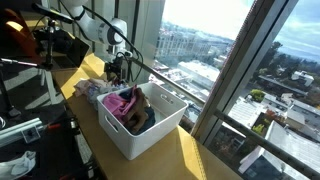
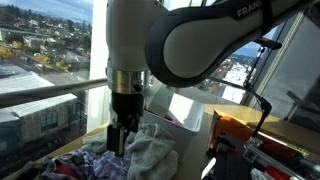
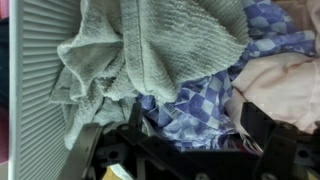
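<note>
Grey towel [image 3: 150, 60] atop blue checked cloth [image 3: 200, 105], end effector [image 2: 119, 140] spread just above, white basket [image 1: 150, 130] near.

White glossy robot arm shell [image 2: 200, 45], light capital letters "FRAN" near its upper edge, word cut off by the frame, no other readable text anywhere.

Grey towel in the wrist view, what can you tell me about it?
The towel looks soft and grey-green, with a looped, nubbly weave. It lies crumpled in thick folds, partly on a blue checked cloth and beside a white ribbed surface. The open gripper hangs close by; whether it touches is unclear.
</note>
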{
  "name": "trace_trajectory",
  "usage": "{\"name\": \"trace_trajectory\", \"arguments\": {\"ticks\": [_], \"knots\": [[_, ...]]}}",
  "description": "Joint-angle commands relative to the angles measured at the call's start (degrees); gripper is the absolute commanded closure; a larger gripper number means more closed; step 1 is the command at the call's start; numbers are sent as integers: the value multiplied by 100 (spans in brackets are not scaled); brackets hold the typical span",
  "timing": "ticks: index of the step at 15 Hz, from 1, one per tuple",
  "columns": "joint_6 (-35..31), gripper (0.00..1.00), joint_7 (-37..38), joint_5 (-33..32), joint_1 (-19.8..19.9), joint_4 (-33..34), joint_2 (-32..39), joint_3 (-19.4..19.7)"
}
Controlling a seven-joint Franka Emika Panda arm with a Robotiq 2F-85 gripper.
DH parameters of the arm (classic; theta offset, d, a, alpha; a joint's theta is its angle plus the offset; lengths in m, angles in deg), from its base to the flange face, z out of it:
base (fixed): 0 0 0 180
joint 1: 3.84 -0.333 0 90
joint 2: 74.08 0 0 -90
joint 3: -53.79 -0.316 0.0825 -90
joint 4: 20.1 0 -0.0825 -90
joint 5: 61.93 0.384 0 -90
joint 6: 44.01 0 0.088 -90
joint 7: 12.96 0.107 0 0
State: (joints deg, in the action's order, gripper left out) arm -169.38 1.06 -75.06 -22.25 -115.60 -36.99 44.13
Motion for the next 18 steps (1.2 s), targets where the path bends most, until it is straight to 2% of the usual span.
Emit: {"name": "trace_trajectory", "arguments": {"ticks": [1,5,8,11,12,14,18], "knots": [[-584,0,-120,126,-127,357,726,107],[-1156,0,-169,198,-175,614,1505,144],[-1257,0,-216,281,-177,876,1972,129],[-1171,0,-215,339,-174,1028,2116,148],[-1121,25,-225,360,-175,1027,2062,154],[-1044,34,-233,352,-183,1009,1927,177],[-835,66,-280,286,-171,957,1407,215]]}}
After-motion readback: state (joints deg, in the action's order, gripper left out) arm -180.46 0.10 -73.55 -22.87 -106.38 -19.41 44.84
